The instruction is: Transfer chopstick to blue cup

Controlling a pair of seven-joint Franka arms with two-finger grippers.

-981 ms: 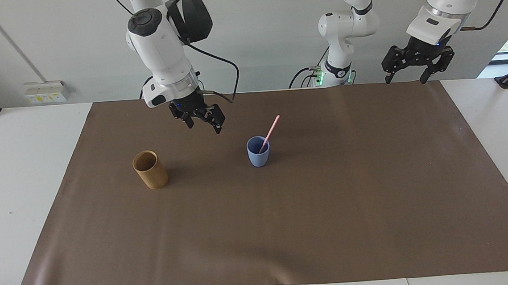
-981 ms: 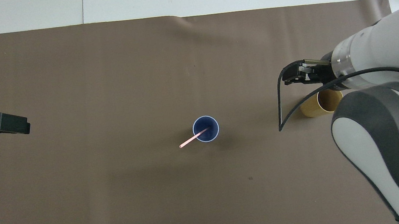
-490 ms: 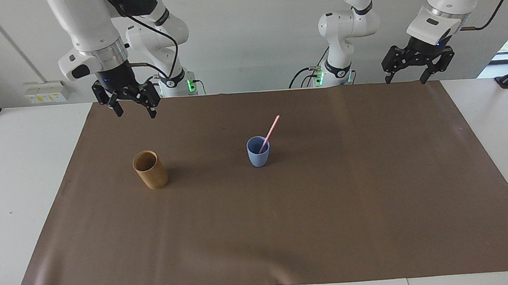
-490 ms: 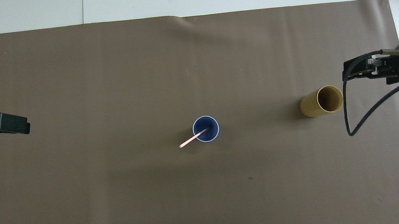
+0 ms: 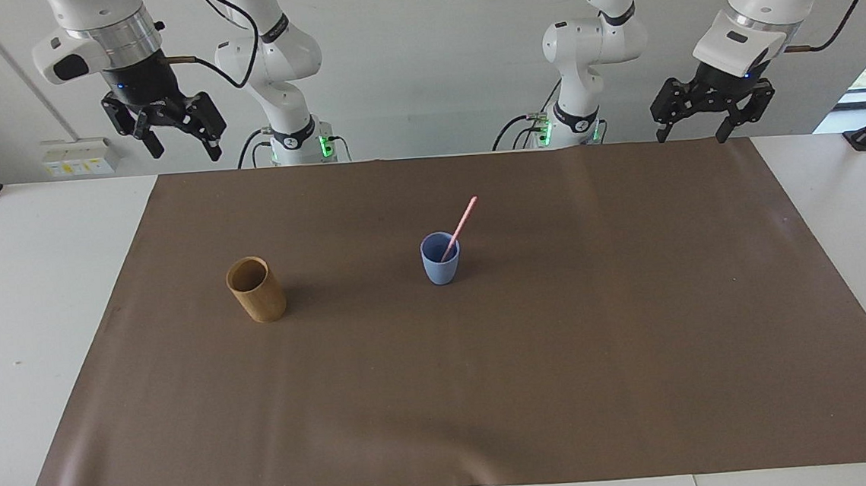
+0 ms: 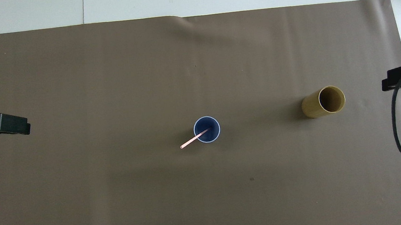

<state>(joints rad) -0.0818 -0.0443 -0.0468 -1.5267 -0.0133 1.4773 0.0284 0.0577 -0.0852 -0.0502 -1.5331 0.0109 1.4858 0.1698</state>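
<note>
i see the chopstick (image 5: 460, 228) leaning in the blue cup (image 5: 440, 258); job looks done, left pincer (image 5: 710, 111) and right pincer (image 5: 174, 131) both released, empty.

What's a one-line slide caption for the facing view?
Pink chopstick leaning in the blue cup, wooden cup empty beside it, left gripper and right gripper open, raised at the mat's short sides.

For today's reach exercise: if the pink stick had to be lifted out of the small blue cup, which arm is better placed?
Neither clearly. The thin pink stick leans in the small blue-grey cup mid-mat, tilted toward the left arm's end. The left gripper and right gripper both hang open at the mat's short sides. Slight edge: left.
</note>
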